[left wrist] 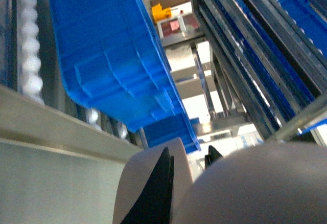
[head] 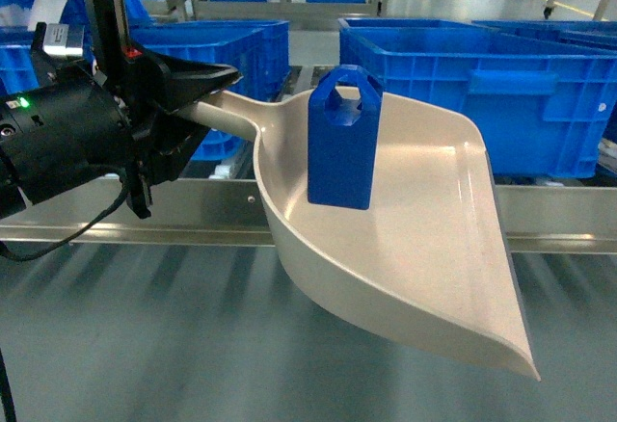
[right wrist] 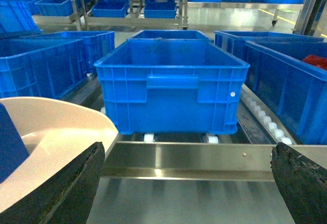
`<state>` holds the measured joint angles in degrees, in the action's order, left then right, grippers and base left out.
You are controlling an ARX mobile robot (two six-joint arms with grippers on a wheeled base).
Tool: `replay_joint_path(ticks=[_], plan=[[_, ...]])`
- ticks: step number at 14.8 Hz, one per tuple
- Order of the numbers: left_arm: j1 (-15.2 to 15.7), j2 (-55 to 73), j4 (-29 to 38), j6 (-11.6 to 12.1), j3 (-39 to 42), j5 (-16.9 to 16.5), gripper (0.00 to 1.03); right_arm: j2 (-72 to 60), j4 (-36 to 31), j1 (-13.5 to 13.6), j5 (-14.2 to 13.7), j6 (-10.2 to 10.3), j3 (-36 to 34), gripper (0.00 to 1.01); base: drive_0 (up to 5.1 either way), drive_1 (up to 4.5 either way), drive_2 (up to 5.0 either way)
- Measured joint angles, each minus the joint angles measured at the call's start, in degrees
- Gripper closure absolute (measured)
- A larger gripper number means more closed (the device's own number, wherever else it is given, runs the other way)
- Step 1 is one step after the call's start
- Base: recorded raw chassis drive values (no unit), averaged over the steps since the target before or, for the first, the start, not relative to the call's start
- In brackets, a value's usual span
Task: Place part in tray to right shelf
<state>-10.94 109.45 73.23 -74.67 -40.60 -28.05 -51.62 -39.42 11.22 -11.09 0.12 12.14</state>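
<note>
Blue, stiff plastic handled block [head: 339, 143] stands upright, likely tippy, in the cream dustpan-shaped tray [head: 424, 249], left gripper [head: 198, 90] jaws apparently pinching the tray's handle, right gripper [right wrist: 189, 183] jaws spread.

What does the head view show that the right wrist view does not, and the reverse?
Only the head view shows the whole blue part upright in the cream tray, and the left gripper clamped on the tray's handle. Only the right wrist view shows the right gripper open, its fingers wide apart, and white rollers beside the crate. Both show the blue crate and the shelf's steel front rail.
</note>
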Motion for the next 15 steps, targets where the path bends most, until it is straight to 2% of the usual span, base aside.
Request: replay_joint_path(ticks=[3, 6, 9, 15], plan=[[-0.17, 0.0, 0.02, 0.04, 0.0, -0.26, 0.88, -0.02, -0.04, 0.02, 0.13, 0.0, 0.02, 0.03, -2.6, 5.07, -2.2], [0.33, 0.0, 0.07, 0.09, 0.0, 0.48, 0.88, -0.02, 0.24, 0.02, 0.02, 0.0, 0.0, 0.03, -0.2, 4.15, -4.5], [0.13, 0.07, -0.04, 0.04, -0.04, -0.52, 0.88, -0.15, 0.26, 0.0, 0.0, 0.0, 0.0, 0.03, -0.3, 4.02, -4.6], [0.04, 0.07, 0.07, 0.07, -0.04, -0.46, 0.88, -0.04, 0.31, 0.0, 0.02, 0.0, 0.0, 0.03, 0.0, 0.0, 0.0]])
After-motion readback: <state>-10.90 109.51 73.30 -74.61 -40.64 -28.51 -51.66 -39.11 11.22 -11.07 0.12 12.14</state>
